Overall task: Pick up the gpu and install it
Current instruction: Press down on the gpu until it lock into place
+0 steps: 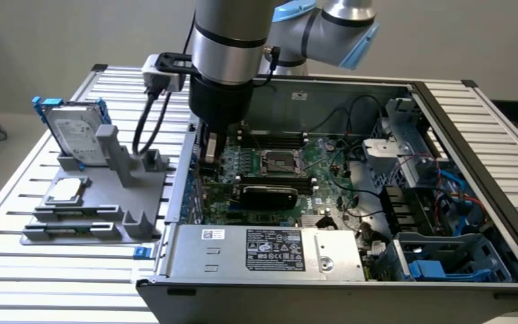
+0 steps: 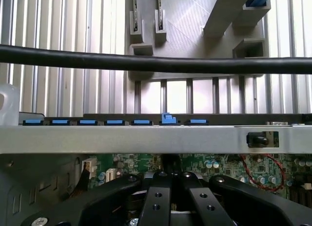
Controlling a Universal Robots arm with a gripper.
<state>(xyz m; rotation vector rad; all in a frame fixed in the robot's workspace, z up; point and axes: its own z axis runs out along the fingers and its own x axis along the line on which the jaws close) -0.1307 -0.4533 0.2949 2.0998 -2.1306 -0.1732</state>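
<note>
A: Where is the tool [image 1: 210,156]?

B: Inside the open computer case [image 1: 475,121], low at the side wall nearest the exterior view's left, above the green motherboard [image 1: 318,182]. The arm [image 1: 230,47] comes straight down into the case.

A: And its fingers?

B: Drawn together. From the wrist, the 2 black fingers [image 2: 158,197] sit side by side with no gap. In the exterior view a thin upright piece with a silver edge shows right under the tool, but I cannot tell whether that is the gpu.

A: So where is the gpu?

B: I cannot pick it out for certain. A black rounded block [image 1: 269,196] sits on the motherboard below the processor socket [image 1: 279,162], apart from the tool.

A: Anything outside the case?

B: On the slatted surface [image 1: 25,270] a grey holder [image 1: 97,209] carries a silver hard drive with blue rails [image 1: 75,138], standing upright, and a small square silver chip [image 1: 67,192] lying flat.
</note>
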